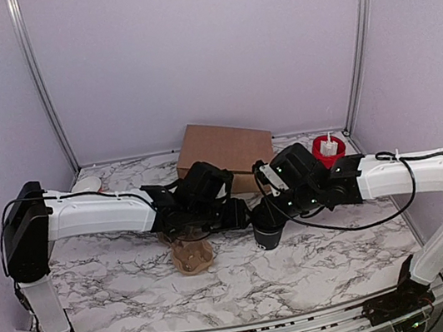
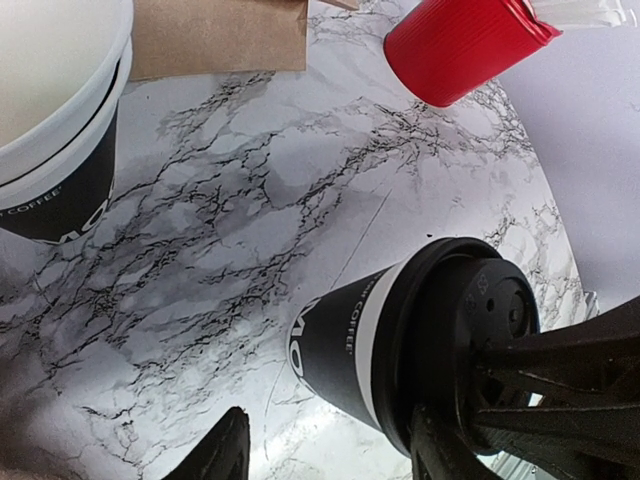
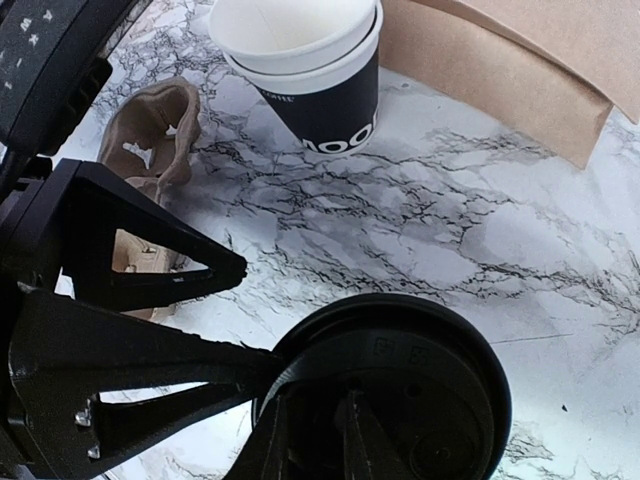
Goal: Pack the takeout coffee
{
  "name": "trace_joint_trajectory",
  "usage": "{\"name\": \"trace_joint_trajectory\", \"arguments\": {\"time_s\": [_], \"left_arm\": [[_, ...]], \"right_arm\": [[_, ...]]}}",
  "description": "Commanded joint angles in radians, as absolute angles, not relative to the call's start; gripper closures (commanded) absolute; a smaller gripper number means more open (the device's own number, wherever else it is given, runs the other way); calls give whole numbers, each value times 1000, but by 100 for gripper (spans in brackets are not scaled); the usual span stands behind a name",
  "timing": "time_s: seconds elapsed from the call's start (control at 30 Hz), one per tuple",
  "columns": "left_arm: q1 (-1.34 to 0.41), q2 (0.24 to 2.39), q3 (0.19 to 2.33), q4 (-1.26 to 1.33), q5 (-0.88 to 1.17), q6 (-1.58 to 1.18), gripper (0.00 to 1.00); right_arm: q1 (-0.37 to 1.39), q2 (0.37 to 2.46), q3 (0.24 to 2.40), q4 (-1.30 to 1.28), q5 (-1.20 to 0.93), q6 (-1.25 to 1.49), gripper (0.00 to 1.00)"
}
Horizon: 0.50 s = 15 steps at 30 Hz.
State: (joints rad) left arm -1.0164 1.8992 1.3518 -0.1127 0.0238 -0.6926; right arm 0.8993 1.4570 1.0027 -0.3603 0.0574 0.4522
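The takeout coffee (image 1: 268, 234), a black cup with white lettering and a black lid, stands on the marble table at centre. It also shows in the left wrist view (image 2: 345, 345), and its lid (image 3: 420, 370) fills the lower right wrist view. My left gripper (image 1: 244, 213) (image 2: 330, 435) is open beside the cup. One of its fingers (image 2: 440, 450) touches the lid's rim and the other stands clear. My right gripper (image 1: 273, 206) (image 3: 315, 425) is above the cup, its fingers close together and resting on the lid's top.
A brown pulp cup carrier (image 1: 192, 255) (image 3: 150, 130) lies left of the cup. Stacked lidless black cups (image 3: 320, 80) (image 2: 55, 130) stand behind. A brown paper bag (image 1: 224, 153) lies at the back, with a red cylinder (image 1: 328, 149) (image 2: 460, 45) at back right.
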Motion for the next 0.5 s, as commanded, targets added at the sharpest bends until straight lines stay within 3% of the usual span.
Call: {"name": "trace_joint_trajectory", "arguments": {"time_s": [0.0,0.47], "left_arm": [[-1023,1938,1321,-143,12,-679,44],[-1023,1990,1301,-155,-4,-680,45]], "right_arm": [[908,1484,993,-389,51,463,80],[908,1470,966,-379,44,478,80]]}}
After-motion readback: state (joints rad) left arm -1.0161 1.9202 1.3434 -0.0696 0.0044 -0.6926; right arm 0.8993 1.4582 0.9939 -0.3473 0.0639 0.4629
